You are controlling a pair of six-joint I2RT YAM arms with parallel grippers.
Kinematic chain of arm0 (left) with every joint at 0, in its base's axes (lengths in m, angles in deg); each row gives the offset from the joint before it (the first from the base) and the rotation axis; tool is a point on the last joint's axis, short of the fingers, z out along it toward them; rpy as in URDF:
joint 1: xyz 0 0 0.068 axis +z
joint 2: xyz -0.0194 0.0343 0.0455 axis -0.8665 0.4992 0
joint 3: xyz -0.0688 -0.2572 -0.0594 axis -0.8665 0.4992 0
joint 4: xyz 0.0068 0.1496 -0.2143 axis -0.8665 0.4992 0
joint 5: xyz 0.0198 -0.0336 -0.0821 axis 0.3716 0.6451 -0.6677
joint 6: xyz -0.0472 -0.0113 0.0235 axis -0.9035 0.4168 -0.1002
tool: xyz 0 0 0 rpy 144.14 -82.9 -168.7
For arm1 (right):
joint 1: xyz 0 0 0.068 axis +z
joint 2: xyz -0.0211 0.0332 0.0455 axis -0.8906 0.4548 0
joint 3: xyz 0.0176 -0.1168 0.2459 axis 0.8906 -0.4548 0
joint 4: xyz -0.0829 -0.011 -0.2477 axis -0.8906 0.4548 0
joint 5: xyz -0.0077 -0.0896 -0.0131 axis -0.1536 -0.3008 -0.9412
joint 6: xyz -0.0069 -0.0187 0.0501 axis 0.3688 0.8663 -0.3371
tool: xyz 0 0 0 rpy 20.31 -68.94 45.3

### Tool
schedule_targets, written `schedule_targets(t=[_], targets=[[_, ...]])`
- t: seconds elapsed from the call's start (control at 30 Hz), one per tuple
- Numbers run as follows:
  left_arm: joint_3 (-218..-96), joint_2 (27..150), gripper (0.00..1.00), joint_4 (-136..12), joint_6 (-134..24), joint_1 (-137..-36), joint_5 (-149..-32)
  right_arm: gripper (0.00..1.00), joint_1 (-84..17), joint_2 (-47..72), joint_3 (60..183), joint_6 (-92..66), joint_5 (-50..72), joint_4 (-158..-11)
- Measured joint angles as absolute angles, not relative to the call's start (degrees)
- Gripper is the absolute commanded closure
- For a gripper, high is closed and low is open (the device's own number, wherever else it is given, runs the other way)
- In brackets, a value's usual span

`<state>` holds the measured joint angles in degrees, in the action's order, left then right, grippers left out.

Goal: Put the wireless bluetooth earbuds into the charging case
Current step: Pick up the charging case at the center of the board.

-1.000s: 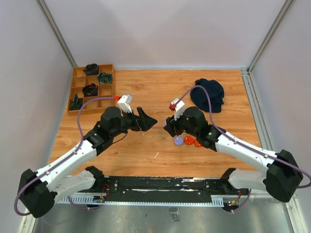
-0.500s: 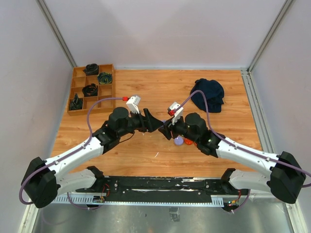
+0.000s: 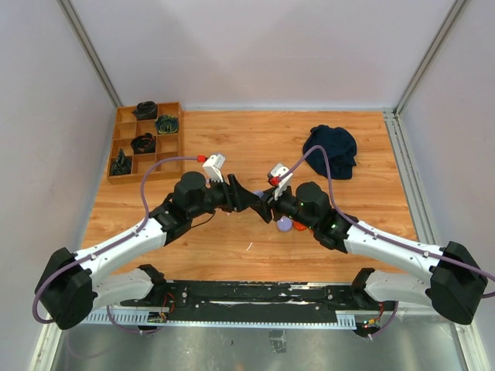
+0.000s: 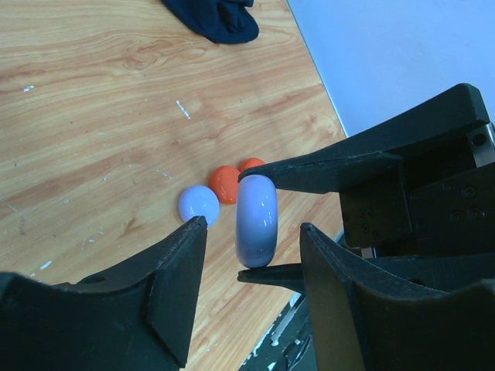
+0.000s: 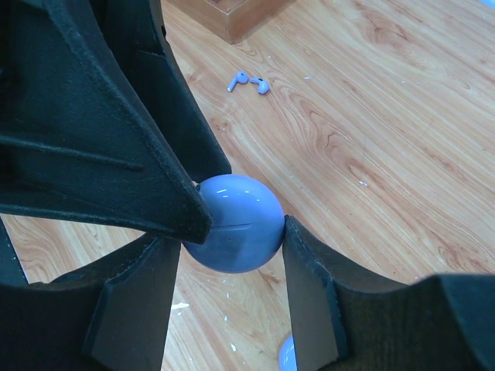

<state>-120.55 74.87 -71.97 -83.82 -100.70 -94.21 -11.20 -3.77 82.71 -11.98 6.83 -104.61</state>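
My right gripper (image 5: 232, 232) is shut on a round lilac charging case (image 5: 236, 224) and holds it edge-on above the table. My left gripper (image 4: 253, 226) is open, with a finger on each side of the case (image 4: 255, 220) and a gap between each finger and the case. The two grippers meet at the table's middle in the top view, left (image 3: 251, 199) and right (image 3: 265, 202). Two tiny lilac earbuds (image 5: 249, 82) lie on the wood near the tray corner. No orange-red earbuds show.
A second lilac puck (image 4: 199, 205) and two orange-red pucks (image 4: 225, 184) lie on the table under the grippers. A dark blue cloth (image 3: 331, 151) lies at the back right. A wooden compartment tray (image 3: 114, 151) with dark items stands at the back left.
Both arms have moved toward each other. My left gripper has come up around the lilac case that the right gripper holds.
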Motion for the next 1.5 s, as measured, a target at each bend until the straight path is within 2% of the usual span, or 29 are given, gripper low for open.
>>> schedule_targets(t=[0.2,0.6,0.67,0.87,1.07,1.5], targets=[[-120.55,76.18,0.50,-73.34,-83.51,-100.70,-95.44,0.52,-11.18,-3.90,82.36,-11.74,7.24,-104.83],[-120.55,77.29,0.70,-74.09,-80.95,-100.70,-98.06,0.49,-11.18,-4.41,80.99,-10.69,8.14,-106.36],[-120.55,77.47,0.76,-74.20,-80.67,-100.70,-98.25,0.47,-11.18,-4.41,80.99,-10.45,8.23,-106.34],[-120.92,77.45,0.84,-73.47,-77.87,-100.72,-98.87,0.35,-11.18,-4.62,80.79,-9.30,8.82,-106.38],[-123.46,76.07,0.86,-67.88,-71.71,-100.81,-98.65,0.26,-12.23,-8.93,79.59,-7.44,12.58,-107.10],[-130.98,72.53,0.85,-56.71,-56.41,-100.81,-102.84,0.26,-20.78,-14.96,79.59,-0.18,35.18,-102.19]])
